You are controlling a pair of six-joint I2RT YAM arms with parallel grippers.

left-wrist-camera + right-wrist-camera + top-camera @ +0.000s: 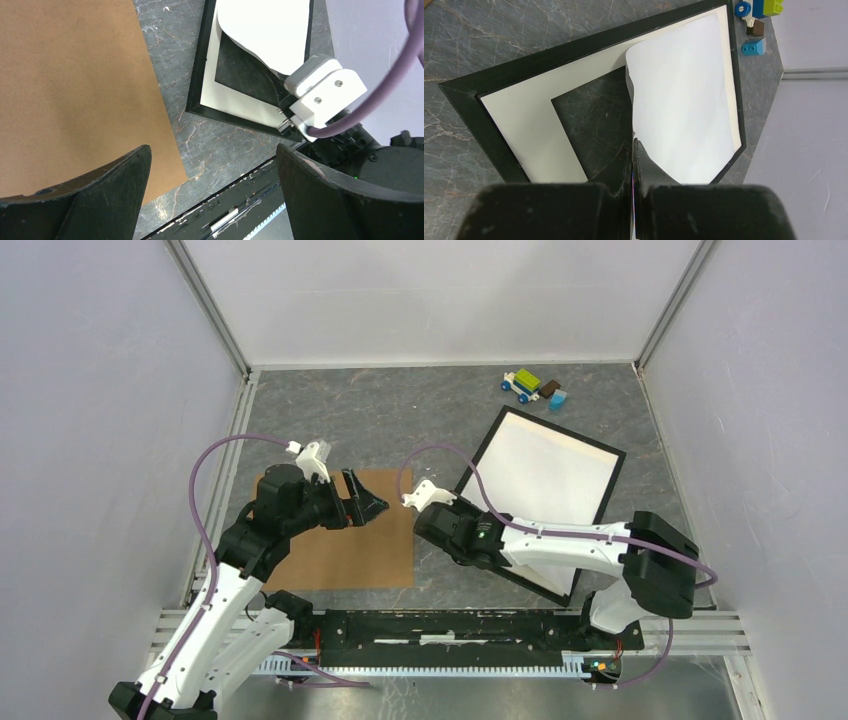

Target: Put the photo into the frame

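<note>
The photo [684,100] shows only its plain white back and lies over the right part of the black frame [469,87], its near edge curled upward. My right gripper [632,150] is shut on that lifted edge. The frame's white mat and its open middle show to the left of the photo. In the top view the photo [545,475] covers part of the frame [565,430], with the right gripper [455,512] at its left corner. My left gripper [365,502] is open and empty above the brown cardboard board [340,550]. The left wrist view shows the curled photo [265,25] and the frame [197,65].
A small toy brick vehicle [533,387] with loose bricks sits at the back, just beyond the frame's far corner; it also shows in the right wrist view [756,20]. A black rail [450,625] runs along the near table edge. Grey walls enclose the table.
</note>
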